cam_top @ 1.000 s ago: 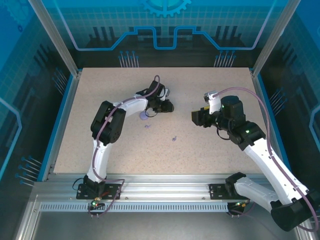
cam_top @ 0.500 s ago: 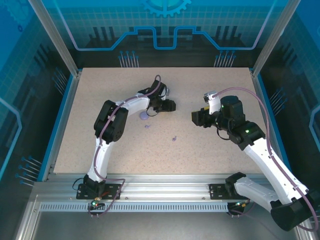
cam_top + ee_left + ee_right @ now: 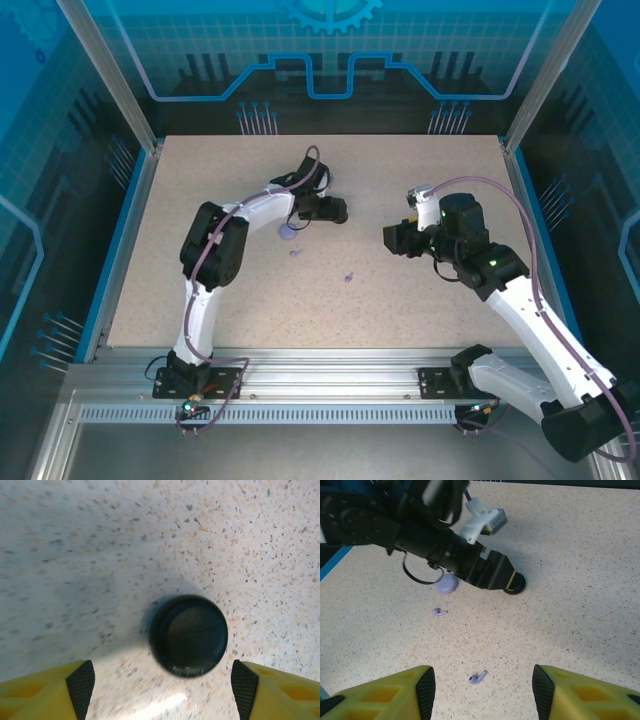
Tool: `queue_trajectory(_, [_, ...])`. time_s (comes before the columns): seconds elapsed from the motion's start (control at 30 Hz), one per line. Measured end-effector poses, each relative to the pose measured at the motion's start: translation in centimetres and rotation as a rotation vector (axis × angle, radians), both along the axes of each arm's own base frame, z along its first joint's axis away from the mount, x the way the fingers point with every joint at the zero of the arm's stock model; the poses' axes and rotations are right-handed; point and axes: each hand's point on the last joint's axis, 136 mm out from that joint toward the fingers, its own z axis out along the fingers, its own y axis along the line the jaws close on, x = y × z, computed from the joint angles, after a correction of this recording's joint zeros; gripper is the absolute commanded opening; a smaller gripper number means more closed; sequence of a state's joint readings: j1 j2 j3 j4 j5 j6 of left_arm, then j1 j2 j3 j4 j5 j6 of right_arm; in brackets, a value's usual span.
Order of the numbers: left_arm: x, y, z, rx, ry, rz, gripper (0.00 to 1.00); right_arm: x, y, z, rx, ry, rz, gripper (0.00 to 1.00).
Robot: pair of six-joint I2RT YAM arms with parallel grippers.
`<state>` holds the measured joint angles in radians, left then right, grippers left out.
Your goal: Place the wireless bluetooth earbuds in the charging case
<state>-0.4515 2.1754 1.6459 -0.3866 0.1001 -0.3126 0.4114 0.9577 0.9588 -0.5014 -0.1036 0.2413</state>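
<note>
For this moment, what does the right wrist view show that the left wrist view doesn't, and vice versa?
Right wrist view: the lavender case, one lavender earbud close by, a second lavender earbud nearer the open right gripper, and the left arm reaching in. Left wrist view: the black case from straight above, apparently closed, between the open left gripper fingers, untouched. Both: the black case and the speckled table.
</note>
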Motion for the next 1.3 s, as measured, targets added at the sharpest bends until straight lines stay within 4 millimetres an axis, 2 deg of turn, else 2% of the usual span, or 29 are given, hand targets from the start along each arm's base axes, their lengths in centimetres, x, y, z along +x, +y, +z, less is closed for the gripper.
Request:
queue_trajectory(0.13, [-0.8, 2.0, 4.0, -0.024, -0.063, 0.030, 0.75, 0.4, 0.5, -1.2, -0.013, 0.037, 0.018, 0.60])
queue_trajectory(0.27, [-1.3, 5.0, 8.2, -0.086, -0.138, 0.093, 0.74, 1.2, 1.3, -4.1, -0.039, 0.130, 0.039, 0.60])
queue_trajectory(0.4, [-1.7, 8.9, 9.6, -0.120, -0.145, 0.187, 0.73, 2.0, 2.2, -6.9, -0.064, 0.219, 0.058, 0.60])
queue_trajectory(0.47, [-2.6, 10.7, 9.2, -0.126, -0.129, 0.235, 0.73, 2.7, 3.0, -7.9, -0.077, 0.253, 0.076, 0.59])
queue_trajectory(0.53, [-3.9, 11.6, 8.2, -0.133, -0.093, 0.256, 0.71, 3.6, 4.0, -8.4, -0.086, 0.274, 0.096, 0.58])
queue_trajectory(0.7, [-6.6, 11.4, 5.6, -0.196, 0.008, 0.247, 0.60, 6.8, 7.2, -9.4, -0.098, 0.309, 0.160, 0.54])
queue_trajectory(0.87, [-8.4, 11.2, 3.2, -0.275, 0.086, 0.258, 0.51, 11.1, 11.1, -10.1, -0.105, 0.323, 0.228, 0.45])
queue_trajectory(0.93, [-8.8, 11.2, 2.5, -0.294, 0.106, 0.263, 0.47, 12.5, 12.6, -10.6, -0.103, 0.339, 0.254, 0.43])
queue_trajectory(1.07, [-8.9, 10.8, 1.5, -0.334, 0.129, 0.265, 0.47, 15.4, 15.7, -12.1, -0.090, 0.377, 0.303, 0.42])
queue_trajectory(1.3, [-8.5, 10.3, -0.6, -0.370, 0.172, 0.275, 0.45, 18.3, 20.4, -15.6, -0.079, 0.451, 0.364, 0.43])
